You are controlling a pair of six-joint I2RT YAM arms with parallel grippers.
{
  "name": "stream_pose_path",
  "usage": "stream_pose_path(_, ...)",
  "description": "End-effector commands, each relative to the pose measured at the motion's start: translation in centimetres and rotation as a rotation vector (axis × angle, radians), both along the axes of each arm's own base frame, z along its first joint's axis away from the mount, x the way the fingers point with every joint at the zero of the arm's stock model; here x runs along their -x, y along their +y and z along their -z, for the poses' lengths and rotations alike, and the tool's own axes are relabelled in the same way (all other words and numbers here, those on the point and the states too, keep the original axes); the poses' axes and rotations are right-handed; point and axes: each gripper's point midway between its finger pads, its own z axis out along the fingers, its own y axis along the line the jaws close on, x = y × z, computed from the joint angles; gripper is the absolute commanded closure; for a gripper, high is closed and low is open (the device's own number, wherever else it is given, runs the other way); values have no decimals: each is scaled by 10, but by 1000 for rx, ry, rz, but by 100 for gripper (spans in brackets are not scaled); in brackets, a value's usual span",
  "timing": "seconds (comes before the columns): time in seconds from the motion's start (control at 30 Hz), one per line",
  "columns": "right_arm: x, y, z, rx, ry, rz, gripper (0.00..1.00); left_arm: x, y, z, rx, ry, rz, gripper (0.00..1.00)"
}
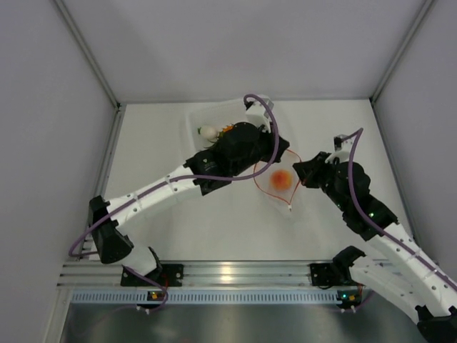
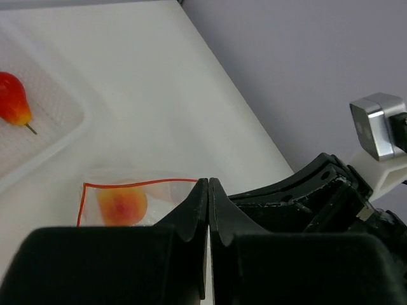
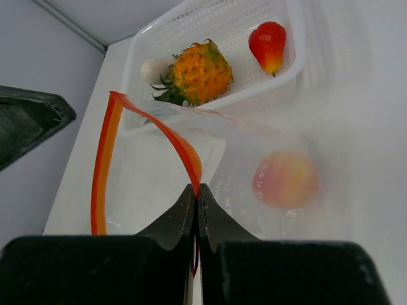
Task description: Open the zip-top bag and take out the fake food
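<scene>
Mid-table, seen from above: the zip-top bag is held up with its mouth toward 12 o'clock. The red-orange zip strip is parted into an open loop, so the opening step looks done. One piece of fake food is inside, a peach-coloured fruit, resting under the clear film low in the bag. At 3 o'clock of the bag, the right gripper has its jaws pressed tight on one lip of the strip and lifts that lip off the table. At about 10 o'clock of the bag, the left gripper also has its fingers closed together with no gap showing. The strip's other run reaches right up to its fingertips in the left wrist view. I cannot tell whether any film is caught there or merely passes behind. From above, the wrist hides that contact. Out at 11 o'clock of the bag stands the clear tray, just beside the bag's mouth. It holds the pineapple, the small red fruit and the white round vegetable, all apart from the bag. Judgement: three of the four pieces are out and the task is well along. What is left is the peach fruit. It sits deep, away from the mouth, so one hand must reach in while the mouth is kept open, or the bag must be tipped. The loose film may slip or fold shut.
</scene>
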Motion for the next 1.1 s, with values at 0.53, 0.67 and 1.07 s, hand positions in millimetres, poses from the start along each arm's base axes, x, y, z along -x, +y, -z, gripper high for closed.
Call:
stream_pose_path(0.53,-13,-7,-18,-64,-97,82,100,22,-30,134,-99,65,58,100)
stream_pose_path(0.67,-19,-19,-10,-1,-95,113,100,24,-36,175,-202,70,102,100)
stream_pose_path(1.07,-33,-26,9,172,-85,71,100,61,-51,214,-373,-45,250,100)
